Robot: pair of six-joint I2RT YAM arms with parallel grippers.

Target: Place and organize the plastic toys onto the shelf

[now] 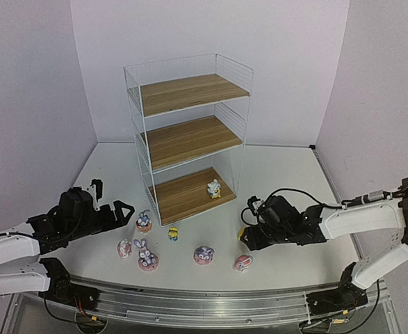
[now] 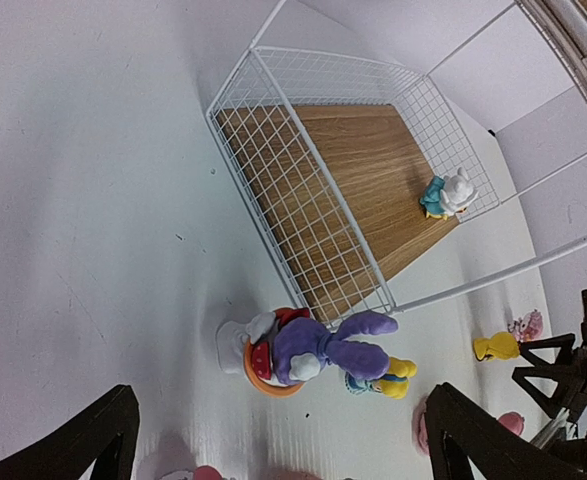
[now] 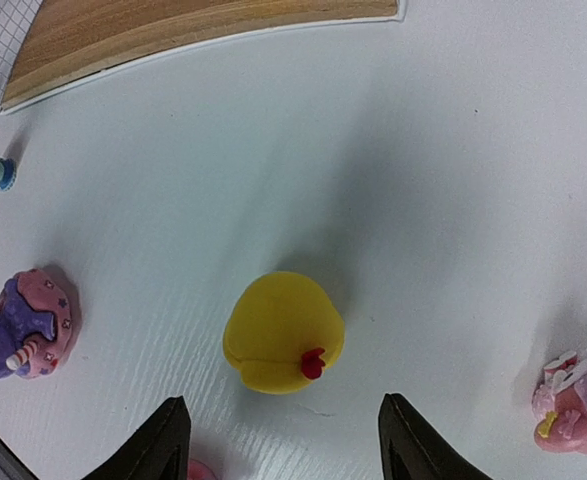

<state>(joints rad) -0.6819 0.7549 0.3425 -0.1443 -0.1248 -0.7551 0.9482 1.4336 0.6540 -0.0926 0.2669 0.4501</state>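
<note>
**Right claw** [image 3: 283, 408]: I read its two dark fingers [image 3: 168, 440] as parted at a middling width and gripping nothing. The round yellow toy [image 3: 283, 333], which has a small red mark, lies on the bench [image 3: 453, 180] directly ahead of the fingertips. It is centred on the gap between them — close, but apart from both. From above, this toy sits at the very tip of the claw, to the right of the shelf's front corner.

**Left claw** [image 2: 283, 430]: it is spread wide and empty. A purple long-eared bunny [image 2: 323, 352] on an orange-red base sits on the bench just ahead of the gap. It is beside the near corner of the wire side of the shelf [image 2: 303, 190], and neither finger touches it.

**Shelf:** it stands upright at mid-bench, with three wooden boards in a white wire frame. The lowest board carries one white figurine [image 1: 214, 188] near its front right edge.

**Other toys:** all are on the bench in front of the shelf, between the two claws:
- a tiny yellow one [image 1: 174, 234]
- a pink-white round one [image 1: 124, 248]
- a bunny on a pink base [image 1: 147, 255]
- a purple figure [image 1: 204, 255]
- a pink figure [image 1: 243, 262] — this one lies just beside the right claw, on the side nearer the arm bases
</note>
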